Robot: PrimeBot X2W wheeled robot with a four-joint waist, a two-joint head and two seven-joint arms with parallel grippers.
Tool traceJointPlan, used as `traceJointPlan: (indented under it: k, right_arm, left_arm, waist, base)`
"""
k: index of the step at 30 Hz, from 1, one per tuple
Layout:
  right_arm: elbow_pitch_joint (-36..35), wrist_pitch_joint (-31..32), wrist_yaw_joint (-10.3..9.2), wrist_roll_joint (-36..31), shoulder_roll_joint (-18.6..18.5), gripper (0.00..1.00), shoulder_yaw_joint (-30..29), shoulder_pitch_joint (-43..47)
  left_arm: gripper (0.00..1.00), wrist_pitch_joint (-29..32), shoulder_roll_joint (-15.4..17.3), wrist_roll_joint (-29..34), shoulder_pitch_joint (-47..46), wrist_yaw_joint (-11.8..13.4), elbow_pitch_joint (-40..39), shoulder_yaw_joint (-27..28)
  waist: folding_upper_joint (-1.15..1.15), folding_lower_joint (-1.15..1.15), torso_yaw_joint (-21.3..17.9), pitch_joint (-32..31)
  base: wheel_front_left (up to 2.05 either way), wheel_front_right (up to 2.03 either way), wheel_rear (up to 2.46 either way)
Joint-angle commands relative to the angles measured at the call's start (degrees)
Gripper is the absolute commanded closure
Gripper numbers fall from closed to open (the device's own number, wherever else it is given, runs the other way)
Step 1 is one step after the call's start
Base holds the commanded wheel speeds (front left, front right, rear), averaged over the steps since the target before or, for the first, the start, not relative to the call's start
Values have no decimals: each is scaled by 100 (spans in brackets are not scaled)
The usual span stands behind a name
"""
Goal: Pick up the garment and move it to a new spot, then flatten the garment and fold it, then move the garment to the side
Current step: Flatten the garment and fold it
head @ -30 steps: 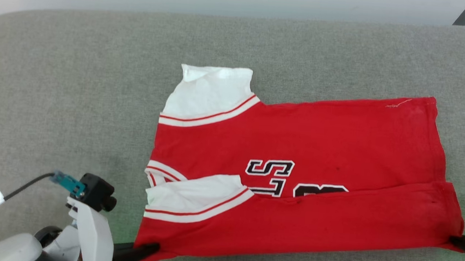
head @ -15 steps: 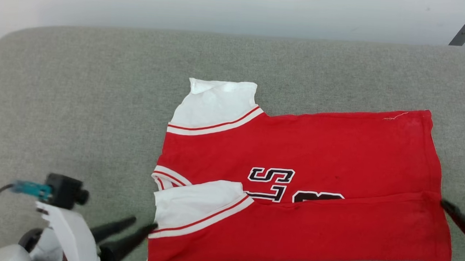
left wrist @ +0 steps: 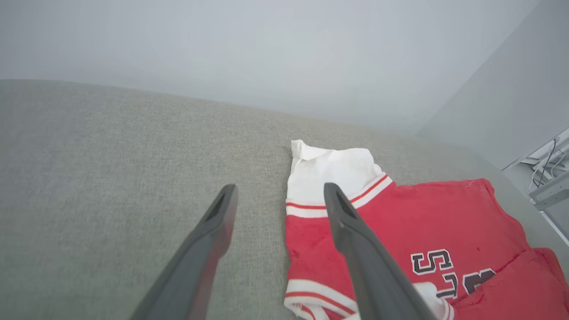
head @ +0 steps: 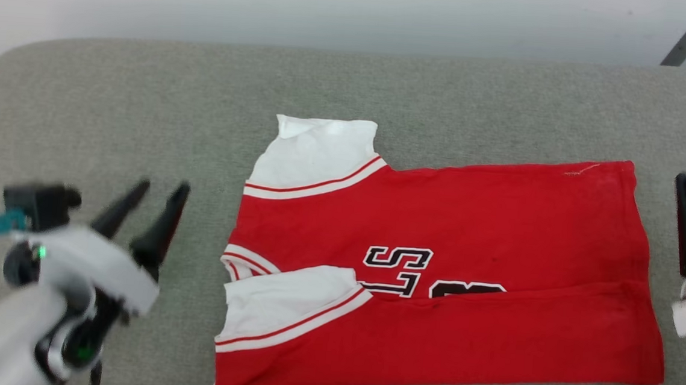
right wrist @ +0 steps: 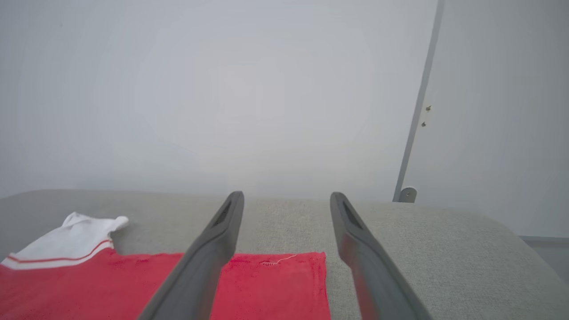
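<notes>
The right claw [right wrist: 286,198] is cut off at the head view's right edge; its wrist view shows it open and empty. The left claw [head: 161,190], lower left, is open too. The red, white-sleeved garment [head: 498,215] lies flat at centre of the grey table [head: 114,98], and a folded strip hides part of its lettering. Bare table lies left, above and right of it.

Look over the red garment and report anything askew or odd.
The garment is only partly folded: its near edge is turned up over the lower part of the dark lettering, while the far white sleeve sticks out past the body. A loose pale thread trails at the far right corner.
</notes>
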Motion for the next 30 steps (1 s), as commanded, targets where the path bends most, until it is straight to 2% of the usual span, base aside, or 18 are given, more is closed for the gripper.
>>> traceJointPlan:
  k: [1, 6, 10, 13, 16, 22, 26, 30]
  right_arm:
    - [52, -235, -4, -137, 256, 0, -146, -136]
    - [20, -532, -4, -399, 779, 0, -294, -395]
    - [-100, -566, -4, -463, 955, 0, -148, -541]
    - [-175, -549, -4, -466, 1019, 0, -122, -573]
    - [-201, -522, -4, -385, 1053, 0, -124, -543]
    - [-211, -471, -4, -329, 1046, 0, -16, -558]
    - [-203, -477, -4, -302, 1030, 0, 18, -626]
    - [-166, -489, -4, -278, 1025, 0, 36, -660]
  left_arm:
    - [0, -60, -159, 221, -323, -106, 265, 74]
    - [0, 127, -503, 573, -1490, -391, 1356, 147]
    - [0, 630, -700, 808, -2501, -579, 2320, 41]
    - [0, 1425, -789, 796, -3100, -808, 3029, -137]
    - [0, 2623, -832, 693, -3563, -1035, 3561, -416]
    - [0, 4866, -814, 187, -4111, -1241, 4096, -692]
    - [0, 5444, -903, -61, -4297, -1268, 4232, -664]
    - [0, 5693, -976, -295, -4380, -1292, 4255, -602]
  waist:
    - [0, 0, -84, 69]
    - [0, 0, -440, 327]
    - [0, 0, -801, 609]
    - [0, 0, -1024, 794]
    - [0, 0, -1176, 908]
    - [0, 0, -1290, 1107]
    - [0, 0, -1293, 1217]
    - [0, 0, -1280, 1273]
  base:
    - [0, 0, 0]
    - [0, 0, 0]
    - [0, 0, 0]
    - [0, 0, 0]
    - [0, 0, 0]
    - [0, 0, 0]
    - [0, 0, 0]
    - [0, 0, 0]
